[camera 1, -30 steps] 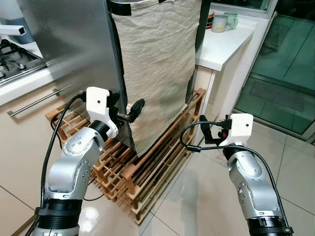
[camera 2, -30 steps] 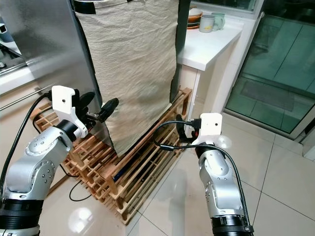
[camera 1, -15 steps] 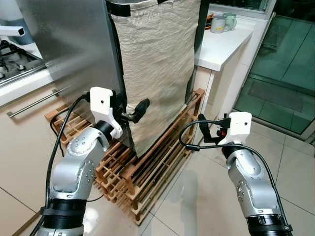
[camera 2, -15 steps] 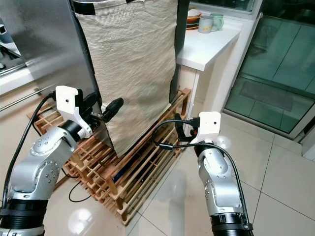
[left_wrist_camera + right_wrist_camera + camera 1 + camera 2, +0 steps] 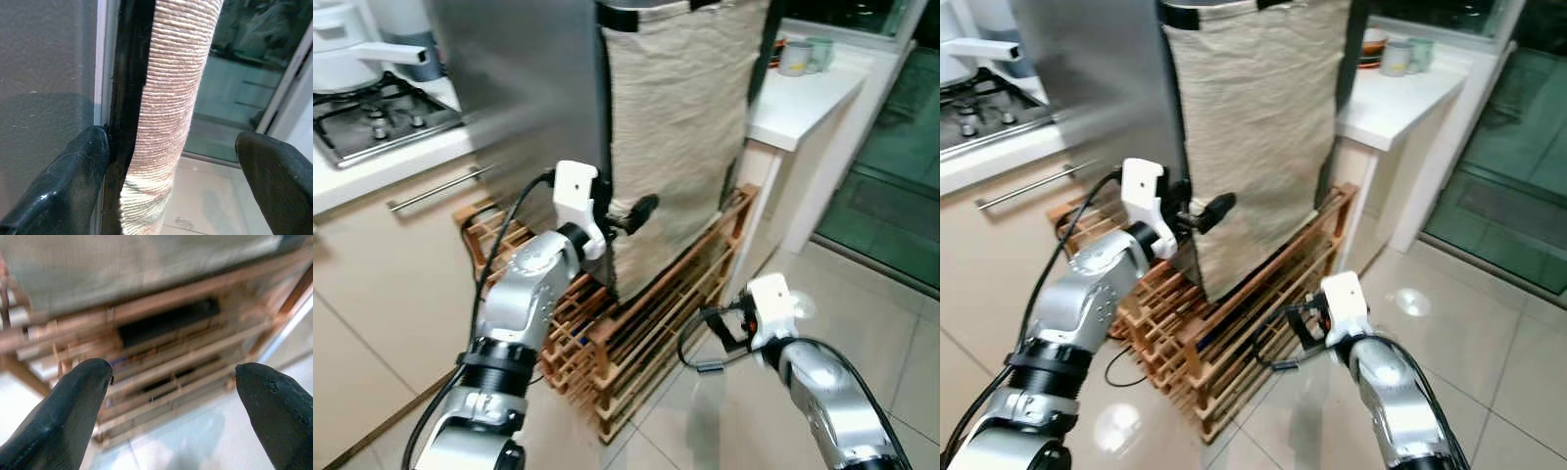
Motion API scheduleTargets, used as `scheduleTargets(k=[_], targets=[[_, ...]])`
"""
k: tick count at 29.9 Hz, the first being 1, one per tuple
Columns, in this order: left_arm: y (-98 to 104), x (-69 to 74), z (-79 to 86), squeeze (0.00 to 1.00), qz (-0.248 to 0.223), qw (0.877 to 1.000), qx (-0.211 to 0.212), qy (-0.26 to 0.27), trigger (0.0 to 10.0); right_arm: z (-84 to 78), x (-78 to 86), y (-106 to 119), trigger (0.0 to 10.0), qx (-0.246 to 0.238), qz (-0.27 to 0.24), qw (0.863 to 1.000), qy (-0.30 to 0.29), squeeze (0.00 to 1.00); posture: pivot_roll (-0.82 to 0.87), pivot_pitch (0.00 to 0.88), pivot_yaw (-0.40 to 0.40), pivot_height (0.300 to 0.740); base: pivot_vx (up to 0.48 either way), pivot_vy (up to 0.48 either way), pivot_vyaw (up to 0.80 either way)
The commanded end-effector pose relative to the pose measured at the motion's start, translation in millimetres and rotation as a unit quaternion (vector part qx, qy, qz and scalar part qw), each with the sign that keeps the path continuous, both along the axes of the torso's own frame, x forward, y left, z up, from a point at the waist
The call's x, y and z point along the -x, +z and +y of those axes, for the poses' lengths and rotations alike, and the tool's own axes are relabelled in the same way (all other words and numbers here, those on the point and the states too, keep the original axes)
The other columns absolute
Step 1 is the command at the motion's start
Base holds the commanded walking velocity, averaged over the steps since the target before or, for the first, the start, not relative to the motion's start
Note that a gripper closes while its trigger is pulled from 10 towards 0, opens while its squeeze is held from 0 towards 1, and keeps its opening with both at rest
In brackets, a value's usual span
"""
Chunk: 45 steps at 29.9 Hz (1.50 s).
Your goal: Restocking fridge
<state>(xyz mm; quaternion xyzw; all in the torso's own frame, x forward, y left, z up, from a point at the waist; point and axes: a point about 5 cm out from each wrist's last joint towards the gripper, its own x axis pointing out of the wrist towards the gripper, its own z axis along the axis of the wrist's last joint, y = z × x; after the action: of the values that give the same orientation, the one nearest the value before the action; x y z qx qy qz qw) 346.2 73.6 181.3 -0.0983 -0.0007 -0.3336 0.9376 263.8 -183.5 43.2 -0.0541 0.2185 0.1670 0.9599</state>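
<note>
Upright, the steel fridge door point(image 5: 524, 88) carries a hanging woven cloth point(image 5: 1258, 127); the left claw point(image 5: 171, 171) gapes around its edge, the right claw point(image 5: 171, 401) open at five o'clock over the wooden rack point(image 5: 1234, 304).

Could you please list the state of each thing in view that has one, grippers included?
left gripper: open, fingers astride the door's edge and cloth.
right gripper: open, holding nothing, low before the wooden rack.
fridge door: shut, by the look of it.
beige cloth: hanging down the fridge's front.
</note>
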Motion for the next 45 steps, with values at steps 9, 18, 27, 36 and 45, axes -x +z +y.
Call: scheduleTargets(k=[9,18,27,36,45], targets=[[62,51.2,-101.7,0.00,-0.063,0.930,0.156,-0.327,10.0,-7.2,9.5,-23,10.0,-0.001,0.076,0.997,0.016,0.00,-0.19,0.000,0.087,0.740,0.000,0.000,0.00],[48,41.8,-62.7,0.00,-0.042,0.944,0.152,-0.291,10.0,-28.9,47.4,-69,10.0,0.041,0.188,0.981,0.009,0.00,-0.17,0.000,0.079,0.740,0.000,0.000,0.00],[13,34.6,11.5,0.00,-0.003,0.985,0.099,-0.143,10.0,-33.3,69.6,-87,10.0,0.056,0.195,0.979,0.004,0.00,-0.15,0.000,0.085,0.740,0.000,0.000,0.00],[-32,45.4,92.1,0.00,0.029,0.997,0.000,0.066,10.0,7.8,-18.4,3,10.0,-0.015,-0.039,0.997,0.060,0.00,-0.11,0.000,0.059,0.740,0.000,0.000,0.00],[-32,47.4,137.6,0.00,-0.004,0.957,-0.006,0.291,10.0,12.9,-53.9,67,10.0,-0.044,-0.188,0.981,-0.018,0.00,-0.09,0.000,0.033,0.740,0.000,0.000,0.00]])
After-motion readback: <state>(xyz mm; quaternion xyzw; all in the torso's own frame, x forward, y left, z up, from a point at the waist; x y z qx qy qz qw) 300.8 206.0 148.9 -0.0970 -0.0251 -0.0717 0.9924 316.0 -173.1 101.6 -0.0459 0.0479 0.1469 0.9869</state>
